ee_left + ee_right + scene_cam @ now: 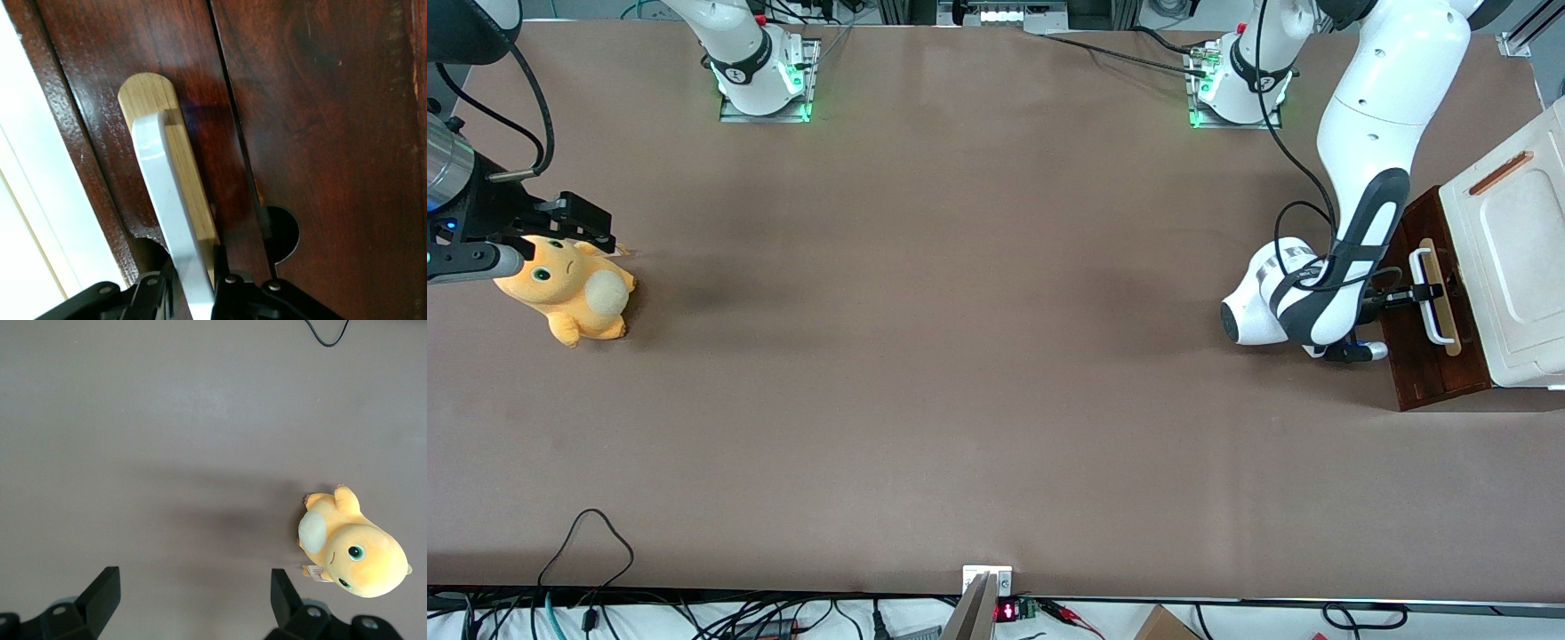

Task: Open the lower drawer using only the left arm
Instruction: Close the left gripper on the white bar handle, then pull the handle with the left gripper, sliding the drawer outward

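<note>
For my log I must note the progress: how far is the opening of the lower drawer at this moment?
Done: the left arm has reached the cabinet, and its gripper sits at the white loop handle of the lower drawer. In hand: the fingers straddle the handle and are clamped on it. Left: the pull itself. The front view shows no pale interior, so the drawer looks hardly opened, if at all.

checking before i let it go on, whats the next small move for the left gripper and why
Probably a straight pull away from the cabinet. The left gripper sits at the white loop handle, a finger on each side, and the lower drawer looks barely out. Whether the grip is tight is unclear.
</note>
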Available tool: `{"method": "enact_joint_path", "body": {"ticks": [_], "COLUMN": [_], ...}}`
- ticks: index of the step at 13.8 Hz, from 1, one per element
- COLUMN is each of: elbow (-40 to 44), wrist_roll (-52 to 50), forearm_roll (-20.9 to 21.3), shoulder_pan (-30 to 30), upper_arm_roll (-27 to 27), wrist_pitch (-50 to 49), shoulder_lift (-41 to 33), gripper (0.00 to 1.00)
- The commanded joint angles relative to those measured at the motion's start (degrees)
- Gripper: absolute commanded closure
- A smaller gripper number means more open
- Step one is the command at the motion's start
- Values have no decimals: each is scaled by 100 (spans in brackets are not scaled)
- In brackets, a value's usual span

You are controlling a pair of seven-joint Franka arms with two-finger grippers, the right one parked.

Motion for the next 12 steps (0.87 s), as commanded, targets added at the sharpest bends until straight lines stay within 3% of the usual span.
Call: {"method": "enact_joint_path", "body": {"ticks": [1, 12], "elbow": [16, 25], "wrist_roll": [173, 68], "forearm_roll": [105, -26], "shoulder_pan": [34, -19], "upper_arm_roll": [-5, -5], "wrist_pitch": [-54, -81], "shoulder_lift": [-7, -60], "gripper": [81, 83]}}
